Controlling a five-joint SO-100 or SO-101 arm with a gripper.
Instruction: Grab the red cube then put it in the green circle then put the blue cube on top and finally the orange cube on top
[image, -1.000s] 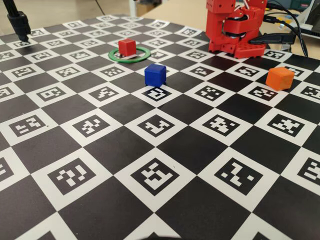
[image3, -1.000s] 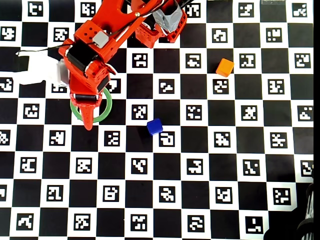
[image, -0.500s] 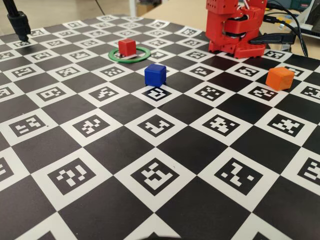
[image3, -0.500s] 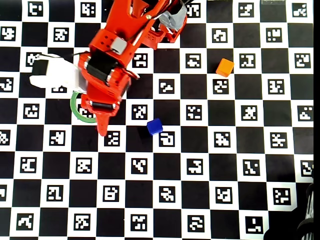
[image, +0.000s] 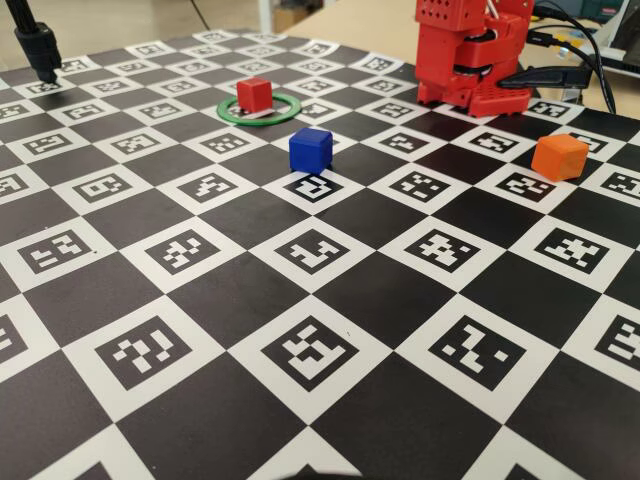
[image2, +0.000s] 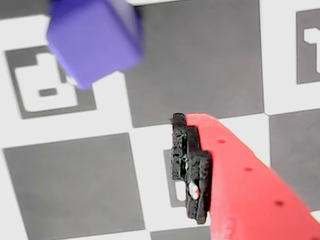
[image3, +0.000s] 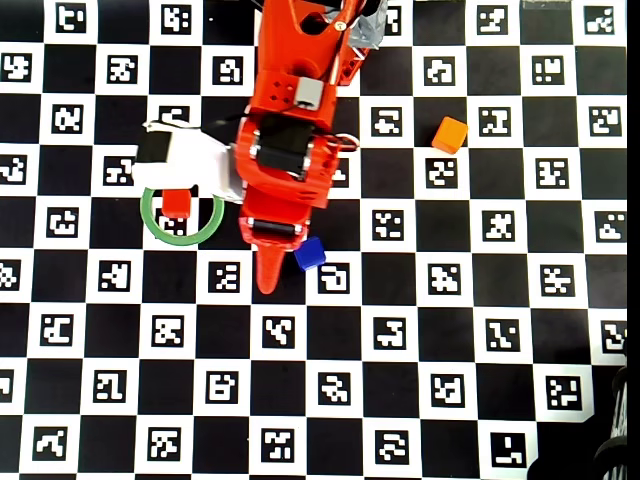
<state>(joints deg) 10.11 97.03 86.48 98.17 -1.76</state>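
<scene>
the red two-finger gripper (image3: 268, 272) hangs just beside the small deep-blue plastic cube (image3: 309, 253), holding nothing; only one finger shows, so i cannot tell how far the jaws gape.

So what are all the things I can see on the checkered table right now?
Red cube: one, red, inside the green ring, toward its upper part in the overhead view.
Green circle: one, green flat ring, left of the arm in the overhead view.
Blue cube: one, deep blue, just right of the pincer tip, on the board.
Orange cube: one, orange, alone at upper right in the overhead view.
Checkered board: one, black and white squares with code marks.
Black stand: one, far left corner in the fixed view.
Arm: one, red.
Pincer: one, red, empty, beside the blue cube.
</scene>
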